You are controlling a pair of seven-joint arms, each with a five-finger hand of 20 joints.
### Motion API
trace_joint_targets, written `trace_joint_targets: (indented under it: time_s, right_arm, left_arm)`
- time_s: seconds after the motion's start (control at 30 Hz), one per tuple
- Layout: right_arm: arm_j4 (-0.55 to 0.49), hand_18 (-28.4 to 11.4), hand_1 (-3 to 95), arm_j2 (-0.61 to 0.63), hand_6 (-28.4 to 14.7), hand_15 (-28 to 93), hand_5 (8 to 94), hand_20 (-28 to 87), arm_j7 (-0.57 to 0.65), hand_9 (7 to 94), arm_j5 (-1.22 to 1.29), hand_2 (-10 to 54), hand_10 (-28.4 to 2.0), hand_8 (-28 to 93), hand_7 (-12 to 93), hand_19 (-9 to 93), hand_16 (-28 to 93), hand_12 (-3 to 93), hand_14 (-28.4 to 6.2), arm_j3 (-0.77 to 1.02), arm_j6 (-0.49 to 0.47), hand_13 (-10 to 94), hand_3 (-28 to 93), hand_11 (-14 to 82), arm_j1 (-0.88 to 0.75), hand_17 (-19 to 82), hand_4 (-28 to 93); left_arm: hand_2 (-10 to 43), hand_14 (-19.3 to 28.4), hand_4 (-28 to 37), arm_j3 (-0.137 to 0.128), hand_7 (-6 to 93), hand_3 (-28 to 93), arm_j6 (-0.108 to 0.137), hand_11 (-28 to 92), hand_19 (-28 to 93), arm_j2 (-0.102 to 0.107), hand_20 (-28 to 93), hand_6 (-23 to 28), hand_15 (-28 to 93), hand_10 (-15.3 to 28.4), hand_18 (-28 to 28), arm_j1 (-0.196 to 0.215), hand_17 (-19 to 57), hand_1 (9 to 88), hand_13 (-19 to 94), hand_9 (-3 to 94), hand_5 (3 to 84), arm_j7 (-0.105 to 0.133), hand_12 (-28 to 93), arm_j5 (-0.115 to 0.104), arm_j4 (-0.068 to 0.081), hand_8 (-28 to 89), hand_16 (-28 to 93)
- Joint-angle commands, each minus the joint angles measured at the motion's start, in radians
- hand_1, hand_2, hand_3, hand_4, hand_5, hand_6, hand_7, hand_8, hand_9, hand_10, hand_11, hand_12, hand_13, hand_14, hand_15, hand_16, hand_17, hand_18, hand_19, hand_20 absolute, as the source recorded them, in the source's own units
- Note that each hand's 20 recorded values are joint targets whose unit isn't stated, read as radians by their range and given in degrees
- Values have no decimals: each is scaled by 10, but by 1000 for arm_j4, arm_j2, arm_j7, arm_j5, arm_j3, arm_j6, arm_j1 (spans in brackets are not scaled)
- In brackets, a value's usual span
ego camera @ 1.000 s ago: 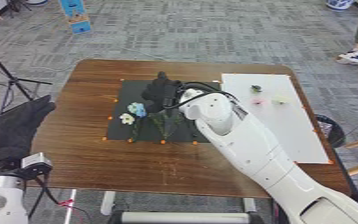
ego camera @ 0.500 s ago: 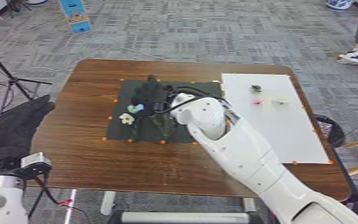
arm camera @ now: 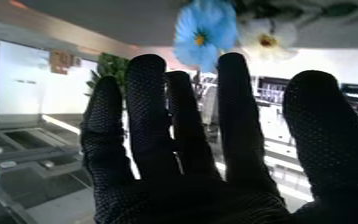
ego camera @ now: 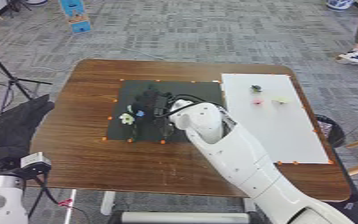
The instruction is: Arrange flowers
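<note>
Two big flowers: the blue flower [ego camera: 140, 113] and the white flower [ego camera: 127, 119] lie side by side on the dark mat [ego camera: 122, 133], left of the middle of the frame; in my wrist's picture the blue one is just beyond my fingertips, the white one next to it.
My right hand [ego camera: 147, 102]: it has come down the frame over the last second, from above and to the right of the blue flower to close against it; the glove now hides part of the bloom from the head camera.
My fingers [arm camera: 146, 115]: straight and spread, thumb apart as well; nothing is clasped; whether a fingertip touches a petal I can't tell.
White flower: no clear shift since the earlier pictures; the change is mostly in my hand and arm.
What it means: I judge I'm at the placing or adjusting of the blue bloom, the arrangement partly built; a low sweep could knock both heads askew, so I'd want a small, light move.
White sheet [ego camera: 286, 140]: right of the frame, holding a green sprig [ego camera: 256, 88], a pink flower [ego camera: 257, 101] and a pale yellow flower [ego camera: 280, 100]; likely still to be arranged.
My left hand [ego camera: 17, 125]: waiting at the left edge of the frame, beside the table [ego camera: 158, 172].
</note>
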Motion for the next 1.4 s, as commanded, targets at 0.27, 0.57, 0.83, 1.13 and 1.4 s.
trace_joint_targets:
  time_s: [0.27, 0.57, 0.83, 1.13, 1.4]
  right_arm:
    - [-21, -229, 274, 76, 38, 644, 503, 562, 55, 376, -190, 107, -151, -139, 219, 622, 348, 279, -202, -13, -77, 419, 643, 205, 59, 182, -176]
    - [-68, -231, 271, 134, 40, 644, 513, 562, 77, 378, -109, 106, -150, -137, 221, 625, 348, 277, -203, -53, -69, 420, 642, 206, 83, 182, -172]
    - [-112, -232, 267, 162, 44, 645, 424, 563, 137, 379, 2, 88, -153, -141, 207, 627, 345, 277, -200, -88, -14, 428, 648, 204, 101, 183, -170]
    - [-227, -234, 253, 285, 36, 614, 360, 556, 188, 373, 135, 82, -168, -139, 199, 610, 338, 280, -201, -92, -8, 418, 637, 181, 134, 174, -173]
    - [-442, -233, 255, 516, 13, 476, 593, 551, 295, 630, 531, 68, -143, -107, 207, 627, 319, 249, -162, 113, 109, 572, 627, 231, -5, 231, -169]
  left_arm:
    - [44, 126, -283, -4, 116, 723, 2, 172, 42, -2, 155, 54, 93, 133, 72, 4, 64, 219, 329, 477, 507, 3, 106, -2, -3, -75, -10]
    - [43, 127, -283, -2, 116, 723, 6, 172, 42, 4, 155, 54, 93, 133, 72, 6, 64, 219, 330, 477, 507, 7, 106, -7, -3, -75, -10]
    - [42, 126, -283, -3, 115, 724, 4, 172, 43, 1, 155, 54, 93, 133, 73, 5, 63, 218, 329, 477, 507, 5, 106, -4, -3, -75, -10]
    - [41, 127, -283, 116, 115, 723, 88, 172, 43, 37, 154, 54, 93, 133, 72, -95, 63, 217, 329, 476, 506, -45, 106, 8, 5, -75, -10]
    - [50, 135, -283, 121, 126, 719, 116, 175, 53, 27, 158, 46, 98, 133, 77, -92, 63, 227, 342, 480, 506, -66, 108, 19, -6, -74, -7]
